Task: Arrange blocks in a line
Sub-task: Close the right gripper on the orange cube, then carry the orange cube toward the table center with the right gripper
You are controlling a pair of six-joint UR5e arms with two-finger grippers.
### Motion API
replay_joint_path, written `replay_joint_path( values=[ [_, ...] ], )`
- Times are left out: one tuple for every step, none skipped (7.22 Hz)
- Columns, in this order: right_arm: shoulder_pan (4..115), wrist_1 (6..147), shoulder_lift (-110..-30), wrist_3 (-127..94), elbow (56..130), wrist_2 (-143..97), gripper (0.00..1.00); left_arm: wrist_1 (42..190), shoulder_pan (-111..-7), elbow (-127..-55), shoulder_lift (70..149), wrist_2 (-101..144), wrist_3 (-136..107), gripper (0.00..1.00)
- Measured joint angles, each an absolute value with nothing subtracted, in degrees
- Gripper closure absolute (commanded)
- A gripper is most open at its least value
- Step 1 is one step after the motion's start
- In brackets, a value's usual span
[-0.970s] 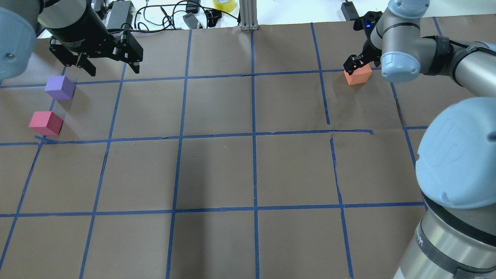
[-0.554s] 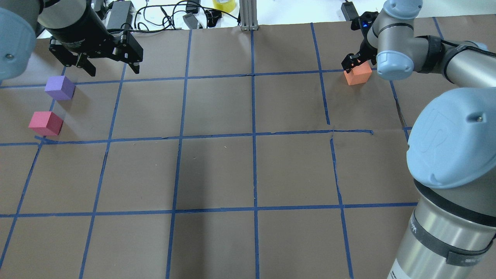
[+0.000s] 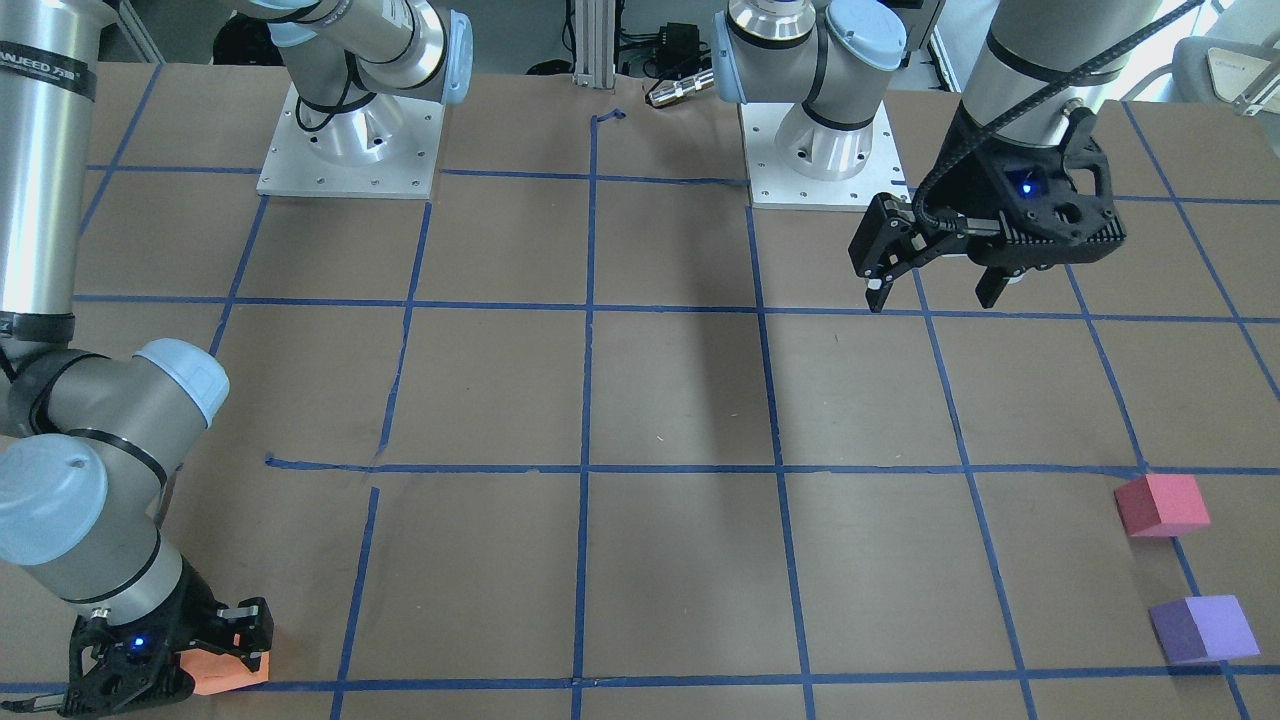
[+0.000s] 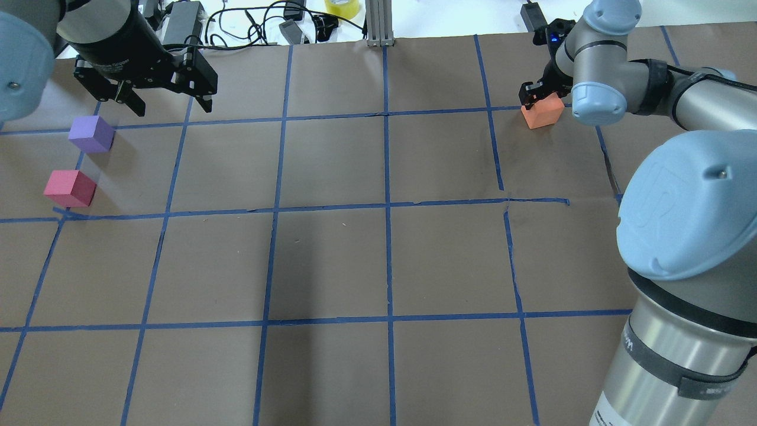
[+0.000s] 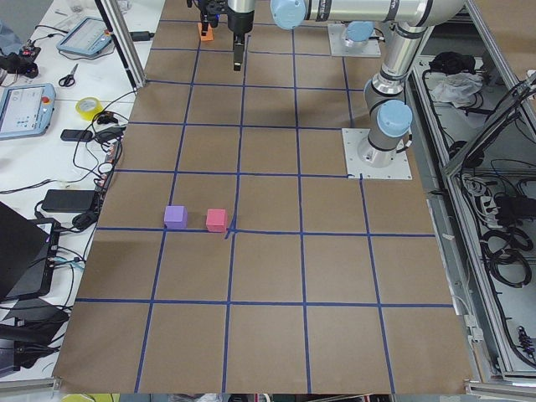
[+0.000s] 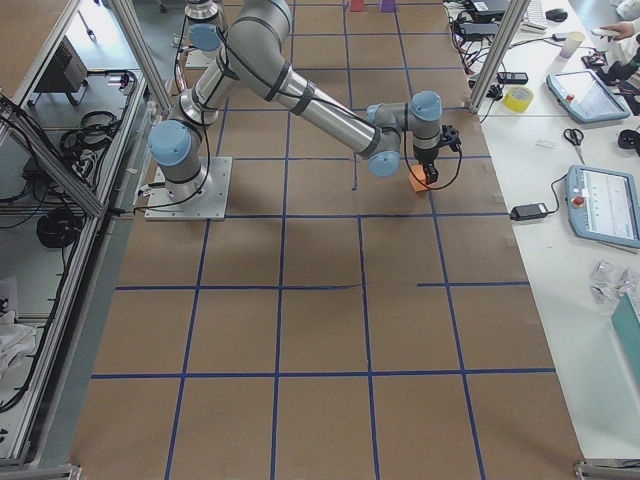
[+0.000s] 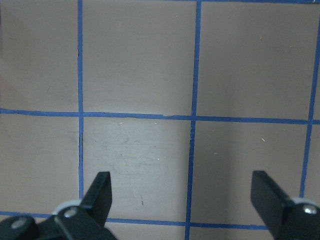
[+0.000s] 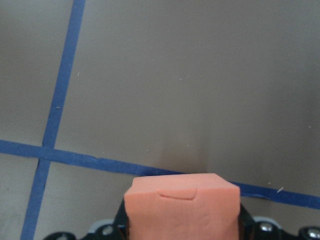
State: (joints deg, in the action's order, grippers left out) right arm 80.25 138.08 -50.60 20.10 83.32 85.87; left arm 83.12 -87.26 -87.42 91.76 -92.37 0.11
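Observation:
My right gripper (image 4: 539, 94) is closing on the orange block (image 4: 543, 113) at the far right of the table, close above a blue tape line. The block fills the bottom of the right wrist view (image 8: 181, 205) and also shows in the front view (image 3: 228, 674). The purple block (image 4: 90, 134) and the reddish-pink block (image 4: 69, 188) sit next to each other at the far left, apart from each other. My left gripper (image 4: 173, 108) hangs open and empty above the table, right of the purple block. Its wrist view shows only bare paper between the fingertips (image 7: 102, 186).
The table is brown paper with a blue tape grid (image 4: 387, 204). Cables, a yellow tape roll (image 4: 342, 6) and an aluminium post (image 4: 378, 23) lie along the far edge. My right arm's large elbow (image 4: 692, 201) overhangs the near right. The arm bases (image 3: 350, 150) stand at the robot's side.
The right gripper has moved a little left and farther away, and down around the orange block, and its elbow has swung left. The left arm and the other two blocks have not moved.

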Motion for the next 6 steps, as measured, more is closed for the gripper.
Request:
replay_joint_path(
  values=[
    [81.05,137.84,-51.73,18.89,83.04,85.92,1.00,83.09,-87.17,-87.40,91.76,-92.37,0.17,0.00],
    [83.06,137.11,-52.97,15.92,82.40,86.16,1.00,83.07,-87.09,-87.38,91.76,-92.37,0.22,0.00],
    [86.34,136.33,-53.68,10.95,81.56,86.59,1.00,83.06,-87.05,-87.37,91.75,-92.35,0.25,0.00],
    [89.93,135.80,-53.87,4.73,80.69,86.78,1.00,83.06,-87.00,-87.37,91.76,-92.31,0.26,0.00],
    [93.80,135.42,-53.63,-1.91,79.91,86.82,1.00,83.06,-86.96,-87.33,91.76,-92.29,0.26,0.00],
    [97.17,135.26,-53.02,-7.44,79.09,86.79,1.00,83.03,-86.95,-87.30,91.74,-92.27,0.26,0.00]
  ],
)
